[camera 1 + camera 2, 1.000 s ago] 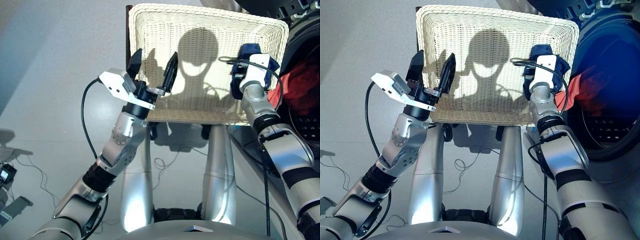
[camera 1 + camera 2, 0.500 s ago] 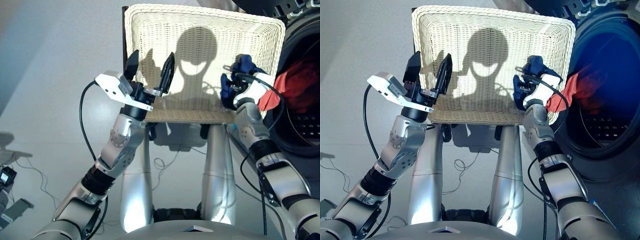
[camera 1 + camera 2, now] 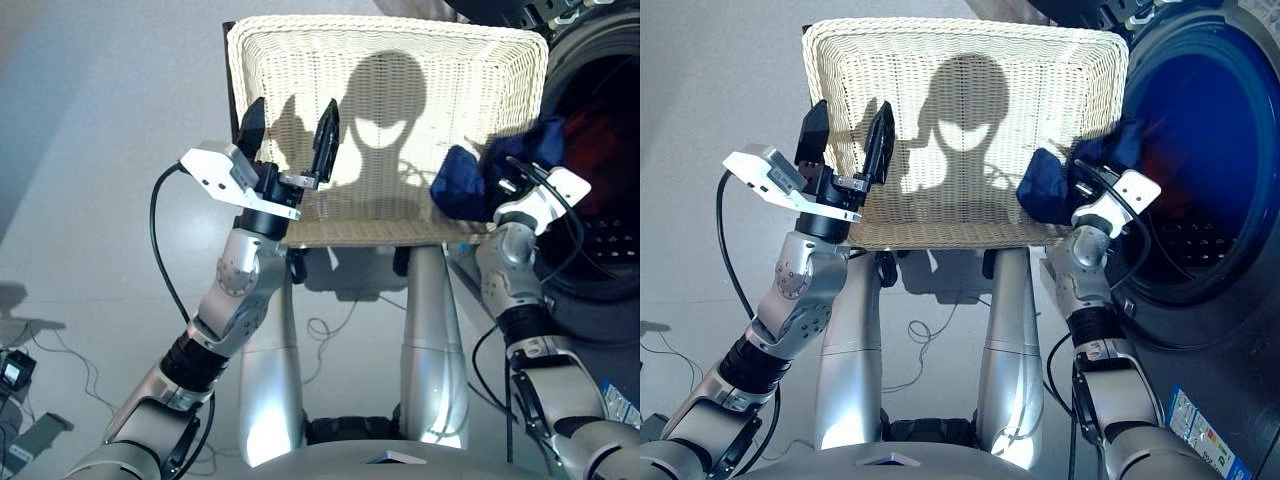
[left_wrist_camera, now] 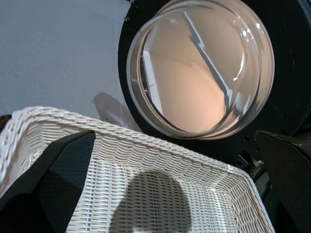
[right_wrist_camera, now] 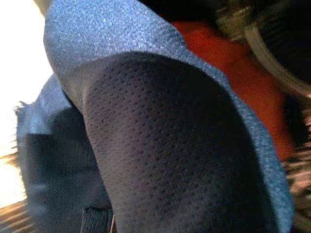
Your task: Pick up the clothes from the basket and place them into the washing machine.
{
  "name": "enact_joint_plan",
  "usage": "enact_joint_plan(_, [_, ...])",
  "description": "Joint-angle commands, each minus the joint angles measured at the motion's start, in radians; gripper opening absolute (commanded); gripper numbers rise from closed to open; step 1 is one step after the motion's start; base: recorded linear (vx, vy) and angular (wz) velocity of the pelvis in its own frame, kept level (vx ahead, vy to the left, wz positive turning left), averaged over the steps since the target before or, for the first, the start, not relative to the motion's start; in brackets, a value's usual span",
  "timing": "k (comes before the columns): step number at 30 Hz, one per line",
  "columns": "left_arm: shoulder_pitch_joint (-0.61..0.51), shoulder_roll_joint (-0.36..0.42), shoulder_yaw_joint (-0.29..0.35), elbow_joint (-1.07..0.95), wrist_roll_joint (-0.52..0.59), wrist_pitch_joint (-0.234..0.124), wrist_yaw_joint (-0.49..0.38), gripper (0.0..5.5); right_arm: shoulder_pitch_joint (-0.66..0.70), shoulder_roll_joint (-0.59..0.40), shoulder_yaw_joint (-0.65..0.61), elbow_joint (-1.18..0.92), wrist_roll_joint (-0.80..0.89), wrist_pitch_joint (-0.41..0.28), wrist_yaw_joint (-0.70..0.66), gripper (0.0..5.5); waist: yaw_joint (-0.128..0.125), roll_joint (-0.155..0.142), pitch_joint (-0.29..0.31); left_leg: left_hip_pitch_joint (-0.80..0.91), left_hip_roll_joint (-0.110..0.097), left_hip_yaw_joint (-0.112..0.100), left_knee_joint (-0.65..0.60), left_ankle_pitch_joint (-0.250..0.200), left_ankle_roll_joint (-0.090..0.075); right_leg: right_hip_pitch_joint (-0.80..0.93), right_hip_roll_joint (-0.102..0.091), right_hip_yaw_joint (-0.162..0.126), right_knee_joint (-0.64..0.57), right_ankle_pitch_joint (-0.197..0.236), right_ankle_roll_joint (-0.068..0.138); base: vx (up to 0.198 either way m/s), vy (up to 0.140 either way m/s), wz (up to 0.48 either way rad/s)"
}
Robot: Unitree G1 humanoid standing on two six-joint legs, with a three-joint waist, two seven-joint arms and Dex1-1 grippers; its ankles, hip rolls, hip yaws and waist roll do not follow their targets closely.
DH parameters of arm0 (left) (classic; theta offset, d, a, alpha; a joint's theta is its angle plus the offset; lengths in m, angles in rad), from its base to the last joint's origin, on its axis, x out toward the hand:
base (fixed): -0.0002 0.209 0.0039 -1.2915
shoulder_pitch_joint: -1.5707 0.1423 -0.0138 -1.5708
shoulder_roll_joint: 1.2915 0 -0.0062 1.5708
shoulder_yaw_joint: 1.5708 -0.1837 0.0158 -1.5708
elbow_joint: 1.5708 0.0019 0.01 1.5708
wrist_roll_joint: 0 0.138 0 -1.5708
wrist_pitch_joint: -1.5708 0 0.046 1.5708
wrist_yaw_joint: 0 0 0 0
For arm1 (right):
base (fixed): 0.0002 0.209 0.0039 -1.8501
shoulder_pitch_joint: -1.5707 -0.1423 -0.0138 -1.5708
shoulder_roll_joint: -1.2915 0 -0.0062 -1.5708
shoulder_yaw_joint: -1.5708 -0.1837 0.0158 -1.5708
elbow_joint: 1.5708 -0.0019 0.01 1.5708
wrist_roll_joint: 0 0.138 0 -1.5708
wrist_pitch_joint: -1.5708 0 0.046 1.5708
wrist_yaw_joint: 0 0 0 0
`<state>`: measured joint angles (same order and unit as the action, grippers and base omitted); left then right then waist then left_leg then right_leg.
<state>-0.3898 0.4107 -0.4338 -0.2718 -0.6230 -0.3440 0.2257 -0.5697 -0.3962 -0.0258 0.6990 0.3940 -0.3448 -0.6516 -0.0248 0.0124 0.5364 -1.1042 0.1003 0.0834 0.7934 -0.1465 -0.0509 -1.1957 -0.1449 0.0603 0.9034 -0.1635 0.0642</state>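
Note:
The cream wicker basket (image 3: 330,40) lies ahead of me, its bottom bare. My left gripper (image 3: 293,115) stands open over its near left part with nothing between its fingers. My right gripper (image 3: 497,168) is shut on the dark blue cloth (image 3: 462,178), which hangs over the basket's right rim beside the washing machine (image 3: 1185,295) porthole and hides the fingers. The blue cloth (image 5: 160,145) fills the right wrist view. An orange-red cloth (image 5: 216,41) shows behind it, inside the drum (image 3: 605,130). The round glass door (image 4: 199,68) stands beyond the basket (image 4: 146,160).
The grey floor lies to the left of the basket, with small devices and thin cables (image 3: 20,370) at the far left. The washing machine front fills the right side, with a printed label (image 3: 1200,432) low on it.
My right gripper has carried the dark blue cloth from the basket's right part out over its right rim, toward the porthole. The left gripper has stayed open in place.

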Motion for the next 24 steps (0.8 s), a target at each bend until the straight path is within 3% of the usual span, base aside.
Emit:
enact_joint_plan(1, [0.003, 0.01, 0.025, -0.129, 0.041, -0.076, -0.006, 5.5, -0.071, -0.175, -0.076, 0.053, -0.05, -0.005, -0.101, 0.0, 0.006, 0.036, -0.016, 0.042, 0.034, -0.013, 0.011, -0.032, -0.03, 0.067, -0.001, -0.023, -0.081, 0.025, 0.051, 0.0, 0.0, 0.0])
enact_joint_plan(5, [0.0, 0.027, 0.009, -0.14, 0.027, -0.081, -0.006, 5.5, -0.195, -0.313, -0.069, 0.222, 0.034, -0.012, -0.098, 0.0, 0.019, 0.038, -0.016, 0.044, 0.032, -0.017, 0.009, -0.028, -0.033, 0.071, -0.008, -0.027, -0.08, 0.026, 0.053, 0.0, 0.0, 0.0])
enact_joint_plan(11, [-0.013, 0.065, -0.016, -0.143, 0.018, -0.078, -0.013, 5.5, -0.324, -0.499, 0.0, 0.513, 0.161, 0.04, 0.002, 0.0, 0.032, 0.041, -0.016, 0.046, 0.033, -0.02, 0.008, -0.025, -0.042, 0.079, -0.014, -0.03, -0.084, 0.029, 0.056, 0.0, 0.0, 0.0])
enact_joint_plan(24, [-0.014, 0.098, -0.014, -0.154, 0.013, -0.081, -0.013, 5.5, -0.47, -0.688, 0.059, 0.643, 0.285, 0.045, 0.04, 0.0, 0.03, 0.048, -0.016, 0.049, 0.033, -0.019, 0.01, -0.022, -0.046, 0.082, -0.019, -0.025, -0.083, 0.037, 0.059, 0.0, 0.0, 0.0])
